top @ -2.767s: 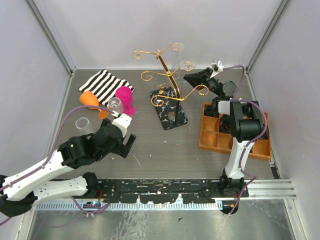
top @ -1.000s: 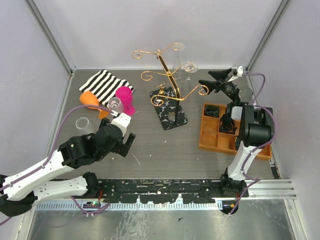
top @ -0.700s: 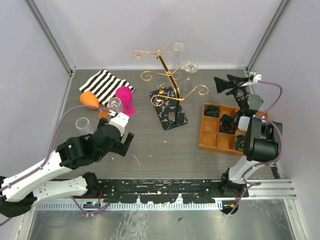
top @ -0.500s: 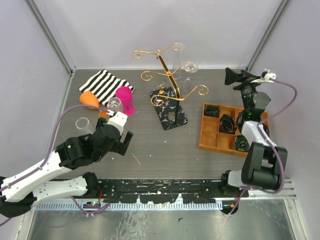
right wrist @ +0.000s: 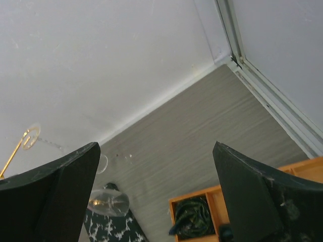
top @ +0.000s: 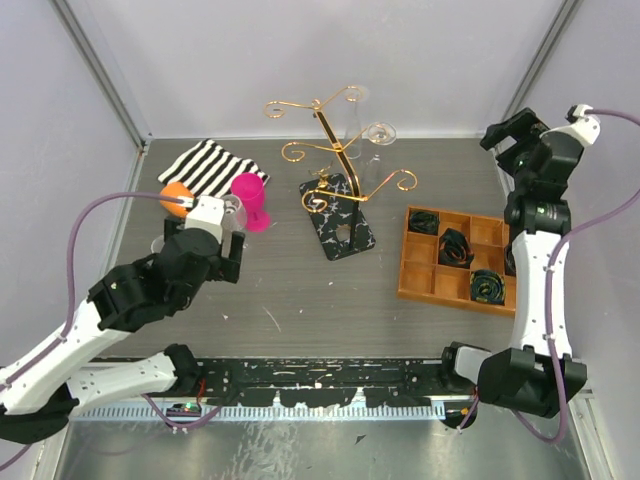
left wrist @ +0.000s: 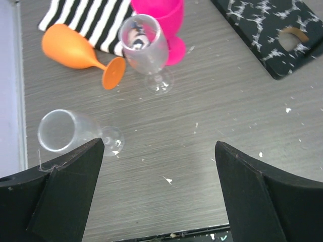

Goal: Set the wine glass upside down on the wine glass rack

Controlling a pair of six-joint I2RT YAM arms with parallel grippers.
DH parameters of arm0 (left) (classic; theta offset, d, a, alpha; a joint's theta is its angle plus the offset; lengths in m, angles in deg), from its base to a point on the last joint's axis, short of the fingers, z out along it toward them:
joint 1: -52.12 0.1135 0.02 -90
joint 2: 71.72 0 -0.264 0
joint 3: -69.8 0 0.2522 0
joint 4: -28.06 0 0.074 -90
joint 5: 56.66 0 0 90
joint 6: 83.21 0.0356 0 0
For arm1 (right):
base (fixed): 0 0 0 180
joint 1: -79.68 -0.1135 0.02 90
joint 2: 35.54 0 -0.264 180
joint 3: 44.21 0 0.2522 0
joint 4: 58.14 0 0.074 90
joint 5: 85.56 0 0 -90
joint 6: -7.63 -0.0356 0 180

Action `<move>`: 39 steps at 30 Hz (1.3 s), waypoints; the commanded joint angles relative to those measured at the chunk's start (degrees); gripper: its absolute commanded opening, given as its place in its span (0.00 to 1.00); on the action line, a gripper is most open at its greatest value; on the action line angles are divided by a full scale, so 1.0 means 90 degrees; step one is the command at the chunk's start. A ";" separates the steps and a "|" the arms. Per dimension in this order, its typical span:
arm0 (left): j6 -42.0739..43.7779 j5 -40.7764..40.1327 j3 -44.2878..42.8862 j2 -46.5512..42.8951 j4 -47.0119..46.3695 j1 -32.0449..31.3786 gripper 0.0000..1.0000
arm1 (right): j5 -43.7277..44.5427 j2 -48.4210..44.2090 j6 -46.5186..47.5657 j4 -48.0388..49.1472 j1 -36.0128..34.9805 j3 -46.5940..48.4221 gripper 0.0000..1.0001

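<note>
The wine glass rack (top: 330, 150) is a gold wire stand on a black marbled base (top: 338, 215) at the table's middle. A clear wine glass (top: 377, 133) hangs upside down from its right arm, and the right wrist view shows that glass's bowl (right wrist: 108, 201). My right gripper (top: 505, 140) is raised at the far right, open and empty, well clear of the rack. My left gripper (left wrist: 157, 146) is open over bare table. Ahead of it are an upright clear glass (left wrist: 146, 48) and a clear glass on its side (left wrist: 68, 132).
An orange glass (left wrist: 75, 50) lies on its side by a striped cloth (left wrist: 86, 20), and a pink cup (left wrist: 159, 20) stands beside them. An orange compartment tray (top: 455, 262) with dark coiled items sits at the right. Enclosure walls stand close on both sides.
My right arm has swung up and to the right, away from the rack, leaving the clear glass hanging there. My left arm has shifted left and back toward the glasses.
</note>
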 commanded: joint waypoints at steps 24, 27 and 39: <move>0.0112 0.1311 -0.0929 -0.0064 0.0879 0.3008 0.98 | -0.0489 -0.3527 0.2574 -0.4070 -0.2842 0.0912 1.00; 0.0113 0.1359 -0.0697 -0.0313 0.0814 0.3012 0.98 | -0.0256 -0.3904 0.2705 -0.4184 -0.3540 0.0912 1.00; -0.0012 0.1602 0.0137 -0.1327 0.0694 0.3012 0.98 | -0.0371 -0.4358 0.3015 -0.4184 -0.5141 0.0260 1.00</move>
